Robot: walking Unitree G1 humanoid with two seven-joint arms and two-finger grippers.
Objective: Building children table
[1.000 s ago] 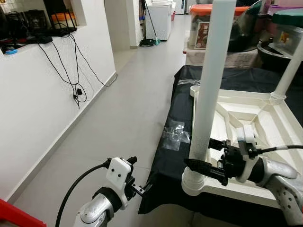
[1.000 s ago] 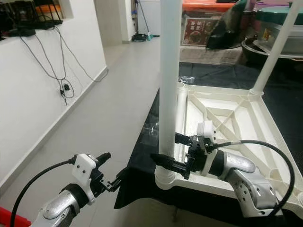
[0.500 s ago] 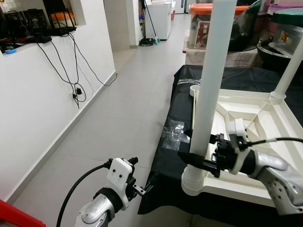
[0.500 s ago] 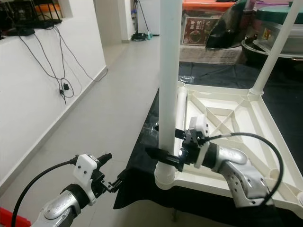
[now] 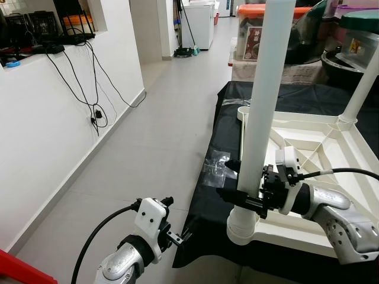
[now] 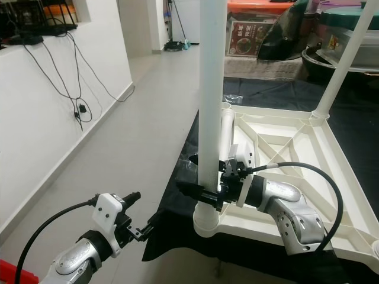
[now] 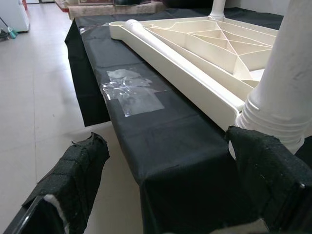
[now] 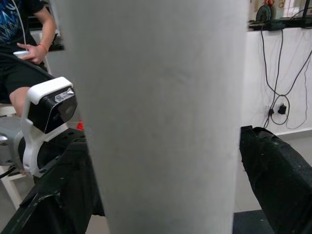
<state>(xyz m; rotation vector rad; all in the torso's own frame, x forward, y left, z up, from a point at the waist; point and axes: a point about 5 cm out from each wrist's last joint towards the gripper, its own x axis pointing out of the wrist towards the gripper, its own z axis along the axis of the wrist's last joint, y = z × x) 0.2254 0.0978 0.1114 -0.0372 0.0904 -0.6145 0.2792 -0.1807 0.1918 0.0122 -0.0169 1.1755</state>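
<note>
The white table top [image 5: 294, 235] lies upside down on a black cloth [image 5: 207, 207]. One white leg [image 5: 260, 118] stands upright in its near left corner socket, and a second leg [image 5: 361, 89] stands at the far right corner. My right gripper [image 5: 231, 179] is open and straddles the near leg just above the socket; in the right wrist view the leg [image 8: 165, 122] sits between the two fingers [image 8: 278, 180]. My left gripper [image 5: 174, 219] hangs open, low beside the cloth's near left corner, holding nothing; the left wrist view looks at the socket [image 7: 278, 122].
A white wall [image 5: 35, 130] with hanging cables [image 5: 95, 100] runs along the left of a tiled corridor [image 5: 154, 136]. A patch of clear tape [image 5: 218, 168] sticks to the cloth. Storage boxes [image 5: 254, 35] stand behind the table. A seated person [image 8: 24, 29] is behind me.
My right gripper has slid left toward the near leg, so its fingers now reach past the leg on both sides. The left arm has not moved.
</note>
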